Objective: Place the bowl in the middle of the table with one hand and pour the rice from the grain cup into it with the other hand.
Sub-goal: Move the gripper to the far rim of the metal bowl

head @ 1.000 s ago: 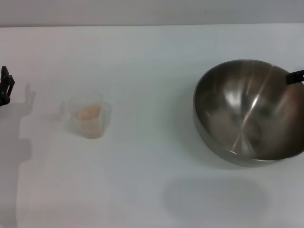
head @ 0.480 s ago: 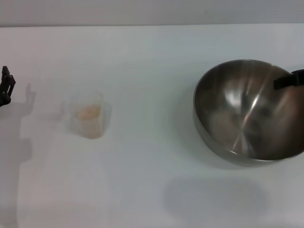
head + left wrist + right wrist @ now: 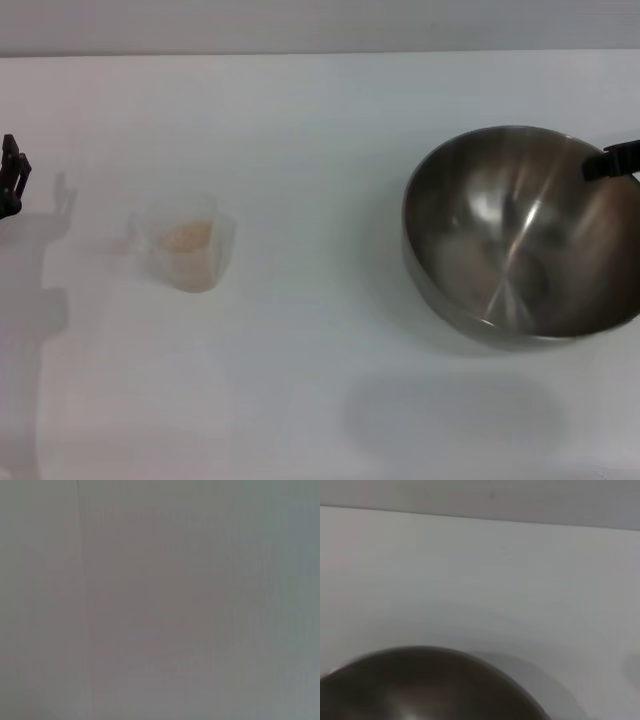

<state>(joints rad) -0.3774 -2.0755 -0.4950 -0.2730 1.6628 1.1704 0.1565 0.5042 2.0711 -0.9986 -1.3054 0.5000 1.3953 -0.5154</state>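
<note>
The steel bowl (image 3: 520, 235) is at the right of the white table (image 3: 320, 120), tilted, with a shadow lying apart from it nearer the front. My right gripper (image 3: 604, 163) reaches in from the right edge and is closing on the bowl's far right rim, one dark finger inside it. The bowl's rim and inside also show in the right wrist view (image 3: 425, 685). The clear grain cup (image 3: 185, 243) stands at the left with pale rice (image 3: 186, 236) in it. My left gripper (image 3: 10, 178) is at the far left edge, apart from the cup. The left wrist view shows only a plain pale surface.
The table's far edge (image 3: 320, 52) meets a grey wall. Bare tabletop lies between the cup and the bowl, and at the front.
The bowl has shifted slightly to the left with the right gripper on its rim. The cup and the left gripper have stayed in place.
</note>
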